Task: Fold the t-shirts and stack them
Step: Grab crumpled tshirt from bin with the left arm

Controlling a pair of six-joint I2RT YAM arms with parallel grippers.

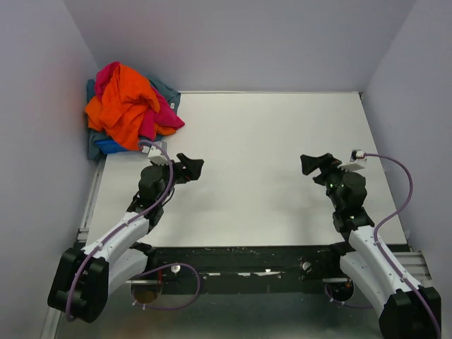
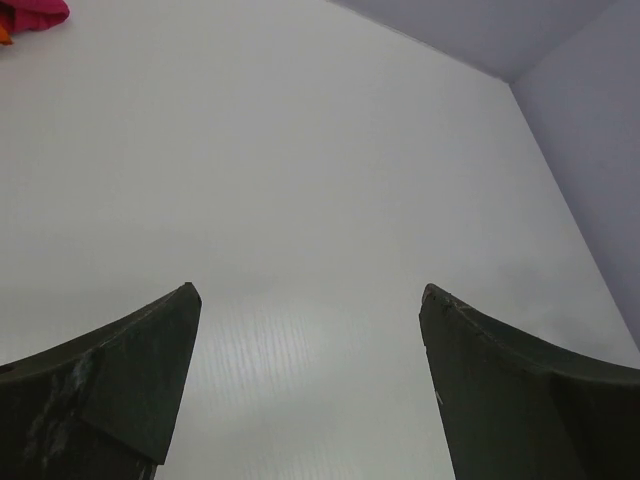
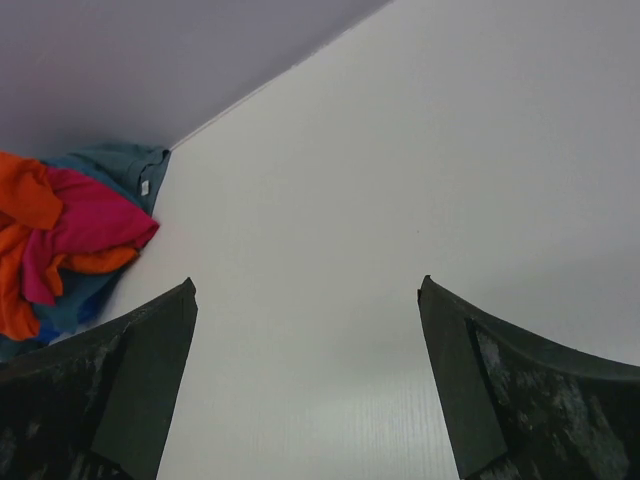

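Left gripper [image 1: 192,167] and right gripper [image 1: 315,164] both stand fully open and empty over the white table [image 1: 261,134], while the t-shirts [image 1: 127,113] lie as an unfolded heap at upper left, near the left gripper, well apart from the right, no long axis discernible.

We take this for a robot lab cell: a white worktop [image 1: 268,134] boxed in by plain lilac walls [image 1: 233,42], the left arm [image 1: 120,236] and right arm [image 1: 369,244] bolted to a black frame [image 1: 247,267] along its near edge, purple cables [image 1: 409,185] looping loose.
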